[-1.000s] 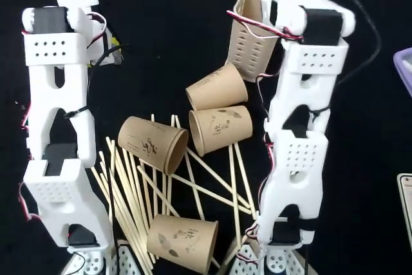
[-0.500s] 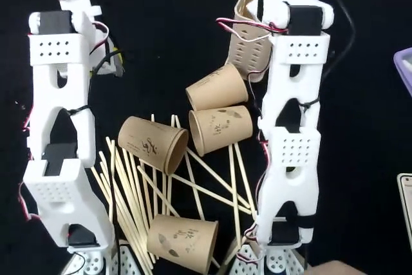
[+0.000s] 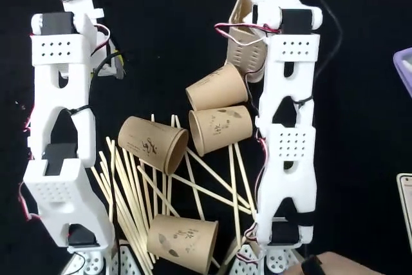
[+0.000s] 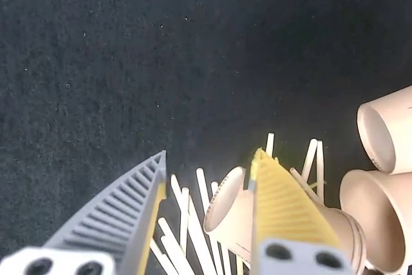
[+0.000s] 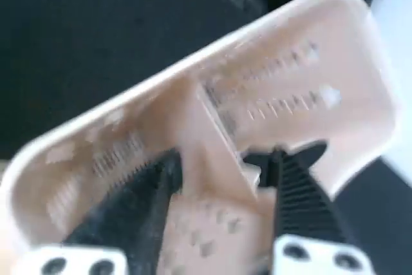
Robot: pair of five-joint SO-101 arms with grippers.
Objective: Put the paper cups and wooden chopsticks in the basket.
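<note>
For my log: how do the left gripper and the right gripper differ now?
The left gripper is open and empty; the right gripper is part open over the beige perforated plastic basket. The left gripper is grey and yellow, the right gripper black. Both are ridged inside.

Fixed overhead, wrist cameras close, left shares cups (image 3: 217,130)

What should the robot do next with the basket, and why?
Probably grip the basket and set it down upright near the paper cups and chopsticks, which lie loose on the table: the right gripper is open about its inner wall and does not hold it yet.
</note>
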